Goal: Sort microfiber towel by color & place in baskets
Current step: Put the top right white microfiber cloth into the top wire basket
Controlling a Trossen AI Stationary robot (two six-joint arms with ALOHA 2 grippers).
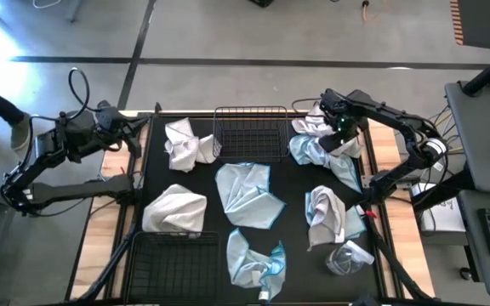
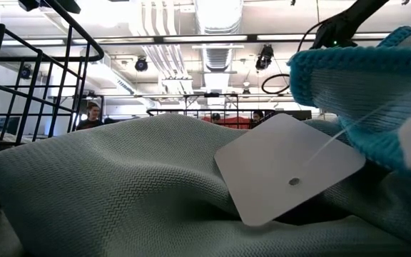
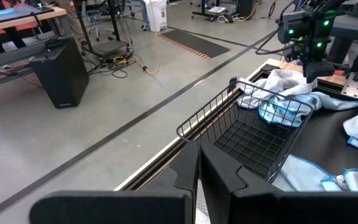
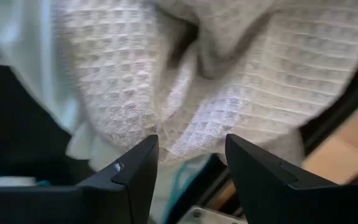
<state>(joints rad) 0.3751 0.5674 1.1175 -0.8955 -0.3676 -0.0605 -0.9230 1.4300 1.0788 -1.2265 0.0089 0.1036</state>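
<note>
The right end effector [image 4: 188, 163] hangs over the white towel [image 1: 311, 125] at the far right corner of the mat [image 1: 289, 223], its fingers spread wide with the waffle cloth just beyond them, nothing gripped yet. To do this pick well, I would drop straight onto a raised fold of the white cloth alone; a blue towel [image 1: 317, 153] lies touching it, so a deep bite risks lifting both. The left end effector [image 3: 199, 180] is shut and empty, waiting off the desk's left edge.

The far basket [image 1: 251, 133] looks empty, and the near basket [image 1: 175, 260] seems to hold nothing either, though a white towel lies against its far rim. The other towels, white and blue, lie loose on the mat.
</note>
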